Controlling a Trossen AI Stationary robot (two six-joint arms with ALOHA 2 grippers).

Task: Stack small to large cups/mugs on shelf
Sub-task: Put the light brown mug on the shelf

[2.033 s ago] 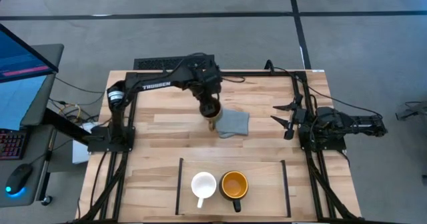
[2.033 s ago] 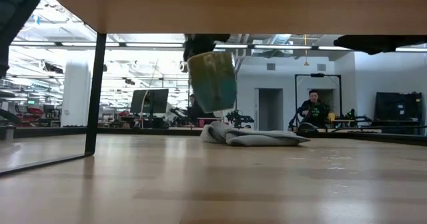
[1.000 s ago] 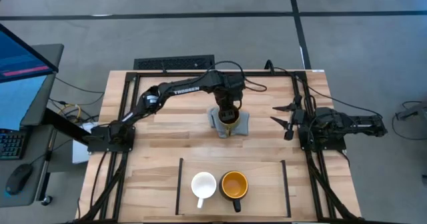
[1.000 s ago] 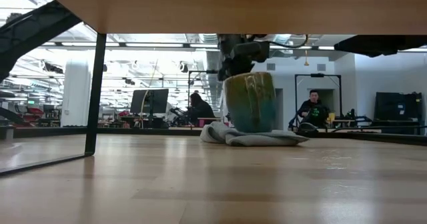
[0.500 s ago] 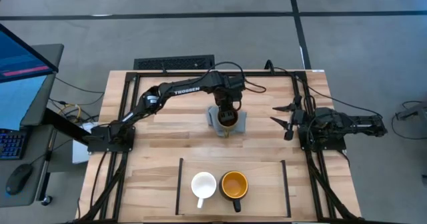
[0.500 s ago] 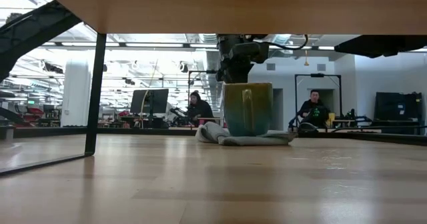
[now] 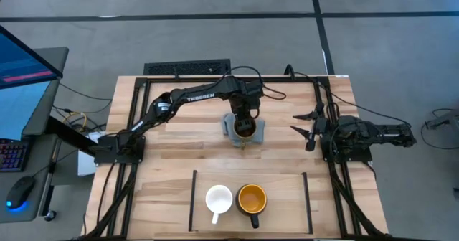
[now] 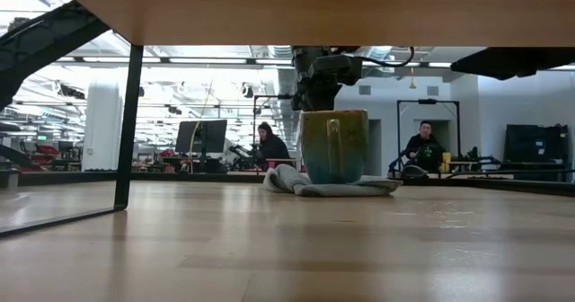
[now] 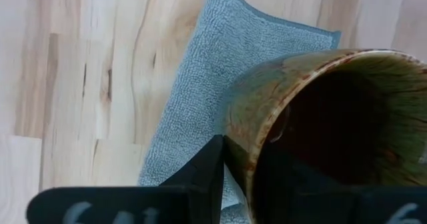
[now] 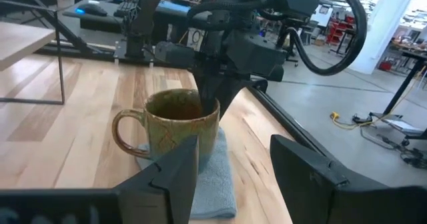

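Your left gripper (image 7: pixel 244 125) sits over the middle of the table, its fingers straddling the rim of the large brownish-gold glazed mug with the dark inside (image 7: pixel 245 129) — one finger (image 9: pixel 207 167) runs down the outer wall, the other goes inside the cup. The jaws stand only narrowly apart, about the thickness of the mug wall; you cannot tell from these views whether they press on the wall or merely flank it.

That mug stands upright on the crumpled grey cloth (image 7: pixel 258 131), its handle (image 10: pixel 127 134) pointing toward the front of the table. In the low view the mug's base (image 8: pixel 333 146) rests flat on the cloth (image 8: pixel 328 184).

Your right gripper (image 7: pixel 310 130) waits at the right edge of the table, well apart from the mug, with its jaws open and nothing between them.

On the light wooden shelf area (image 7: pixel 287 198) at the front of the table, between the two thin black upright bars, the small white mug (image 7: pixel 219 199) and the medium dark mug with the yellow-orange inside (image 7: pixel 252 198) stand side by side — white one on the left, both handles pointing to the front edge.
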